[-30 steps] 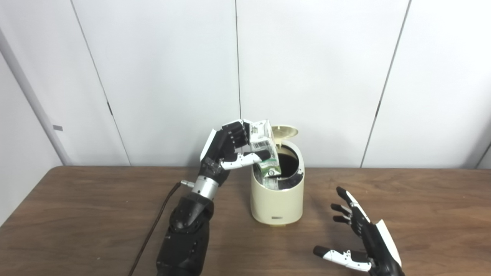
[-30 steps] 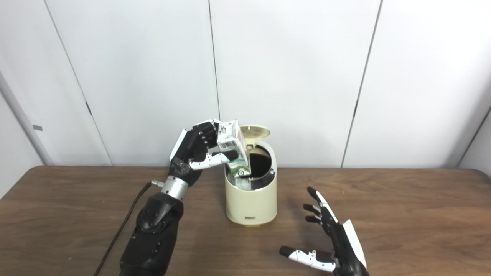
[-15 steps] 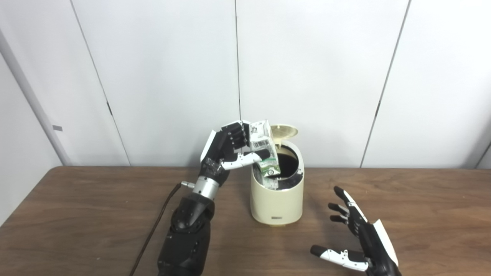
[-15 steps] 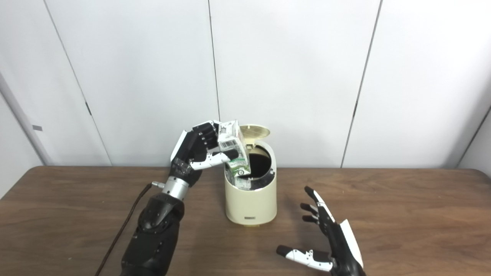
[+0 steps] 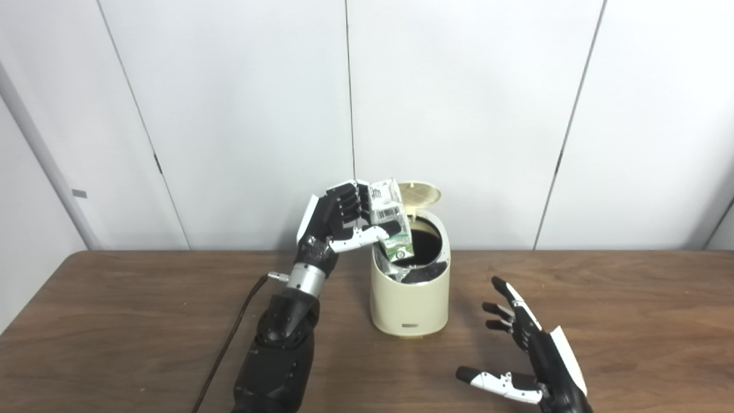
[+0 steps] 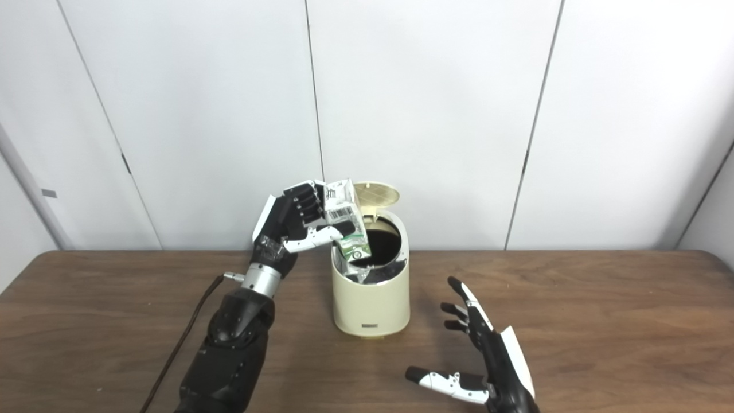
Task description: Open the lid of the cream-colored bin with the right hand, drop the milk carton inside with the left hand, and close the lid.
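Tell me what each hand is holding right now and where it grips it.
The left hand holds the milk carton around its upper half, thumb across the barcode face, tilted over the open bin. The right hand holds nothing.

The bin [image 5: 409, 301] is cream with a dark inside, and its lid [image 5: 420, 193] is cream too. The milk carton [image 5: 391, 226] is white and green with a black barcode. The surface [image 5: 114, 321] is dark brown wood grain; both hands are black with white panels.

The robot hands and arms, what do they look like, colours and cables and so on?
Both are black with white shells on the backs and white thumb segments tipped black: left robot hand, right robot hand. The left wrist has a silver metal collar, and a dark cable trails beside its glossy black forearm.
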Robot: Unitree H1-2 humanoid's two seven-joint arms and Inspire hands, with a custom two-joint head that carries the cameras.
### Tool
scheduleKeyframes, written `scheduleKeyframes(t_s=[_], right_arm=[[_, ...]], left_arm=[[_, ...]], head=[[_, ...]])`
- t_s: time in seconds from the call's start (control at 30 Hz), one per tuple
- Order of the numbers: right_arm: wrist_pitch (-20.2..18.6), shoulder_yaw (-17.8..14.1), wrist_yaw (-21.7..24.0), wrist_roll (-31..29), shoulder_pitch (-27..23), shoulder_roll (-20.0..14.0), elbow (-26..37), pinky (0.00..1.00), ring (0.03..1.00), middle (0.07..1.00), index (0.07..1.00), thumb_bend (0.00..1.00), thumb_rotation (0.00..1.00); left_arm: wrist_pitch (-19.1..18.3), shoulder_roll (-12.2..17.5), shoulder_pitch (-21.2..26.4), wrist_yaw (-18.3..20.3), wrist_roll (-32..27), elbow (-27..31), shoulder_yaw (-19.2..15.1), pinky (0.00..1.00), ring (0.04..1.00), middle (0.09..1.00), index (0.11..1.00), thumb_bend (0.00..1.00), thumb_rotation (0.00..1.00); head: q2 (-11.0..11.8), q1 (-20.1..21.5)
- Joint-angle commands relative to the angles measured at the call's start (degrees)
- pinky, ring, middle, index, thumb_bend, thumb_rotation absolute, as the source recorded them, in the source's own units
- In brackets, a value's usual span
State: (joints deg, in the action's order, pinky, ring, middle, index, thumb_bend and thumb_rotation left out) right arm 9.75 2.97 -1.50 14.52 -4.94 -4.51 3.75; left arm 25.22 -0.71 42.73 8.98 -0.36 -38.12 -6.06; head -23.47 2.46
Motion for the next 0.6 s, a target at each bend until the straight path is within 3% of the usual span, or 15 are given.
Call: scheduleKeyframes(t_s=[0.0,0.57], right_arm=[[2.4,0.2,-0.5,0.0,-1.2,0.1,2.2,0.74,0.834,0.953,0.927,0.79,0.28],[1.4,0.6,-0.7,0.2,-1.0,0.4,3.4,0.72,0.827,0.949,0.926,0.79,0.28]], left_arm=[[1.7,-0.2,4.1,-0.4,-0.7,0.1,0.3,0.39,0.464,0.493,0.507,0.48,0.00],[1.7,0.3,3.1,-2.6,0.3,1.0,3.6,0.39,0.461,0.488,0.504,0.48,0.00]], head=[[-0.1,0.1],[-0.5,0.1]])
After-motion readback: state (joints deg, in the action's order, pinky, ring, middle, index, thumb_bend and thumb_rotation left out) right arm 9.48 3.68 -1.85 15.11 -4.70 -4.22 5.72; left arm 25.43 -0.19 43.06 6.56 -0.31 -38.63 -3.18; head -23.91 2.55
